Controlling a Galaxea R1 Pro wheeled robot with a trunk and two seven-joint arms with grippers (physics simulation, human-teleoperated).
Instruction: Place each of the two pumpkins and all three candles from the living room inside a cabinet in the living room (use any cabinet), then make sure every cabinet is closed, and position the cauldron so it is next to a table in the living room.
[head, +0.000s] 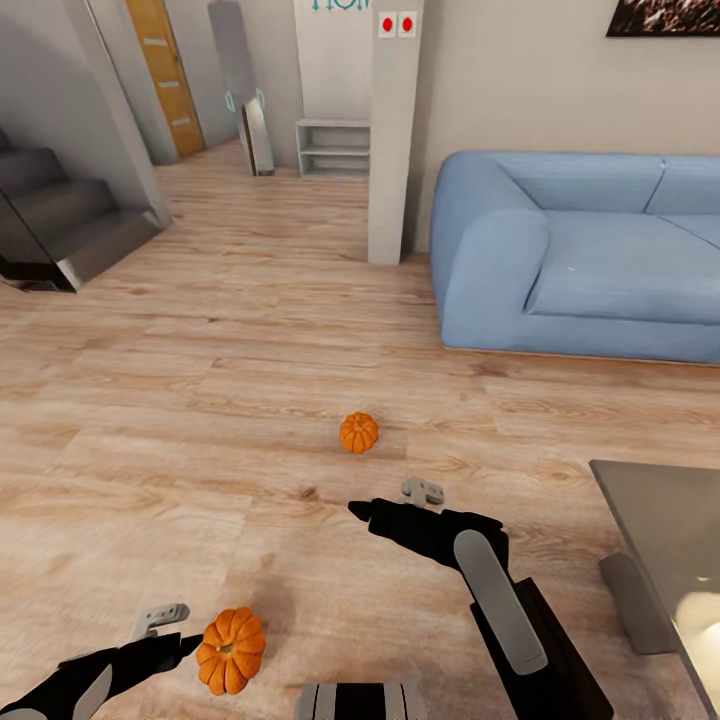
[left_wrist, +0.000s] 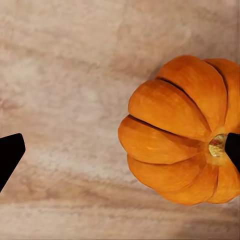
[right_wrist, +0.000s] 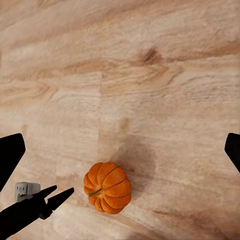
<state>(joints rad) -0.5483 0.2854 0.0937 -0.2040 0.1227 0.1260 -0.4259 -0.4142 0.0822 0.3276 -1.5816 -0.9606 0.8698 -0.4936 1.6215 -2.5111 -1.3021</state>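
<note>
Two orange ribbed pumpkins are shown on a pale wood-plank floor (head: 200, 400). The nearer pumpkin (head: 230, 651) lies close to the robot's base, a small gap away from the black tip of the left gripper (head: 185, 645). In the left wrist view this nearer pumpkin (left_wrist: 182, 130) is seen stem-on, one black fingertip (left_wrist: 233, 150) showing in front of its stem end and the other fingertip well apart from it at the opposite frame edge; the fingers are spread and nothing is clamped. The farther pumpkin (head: 359, 432) rests alone on the floor, ahead of the right gripper (head: 362, 511) and apart from it. The right gripper's fingers are likewise parted and empty, as seen at the two frame edges of the right wrist view, where a pumpkin (right_wrist: 107, 187) and the other arm's dark fingertips beside it are recorded.

A corner of the grey glass-topped table (head: 665, 540) is seen to the right. A blue sofa (head: 590, 255) stands beyond, beside a white pillar (head: 393, 140) bearing two small red-dotted plates. Partial teal lettering on the far wall cannot be read. A grey staircase (head: 60, 215) is seen at the left.
</note>
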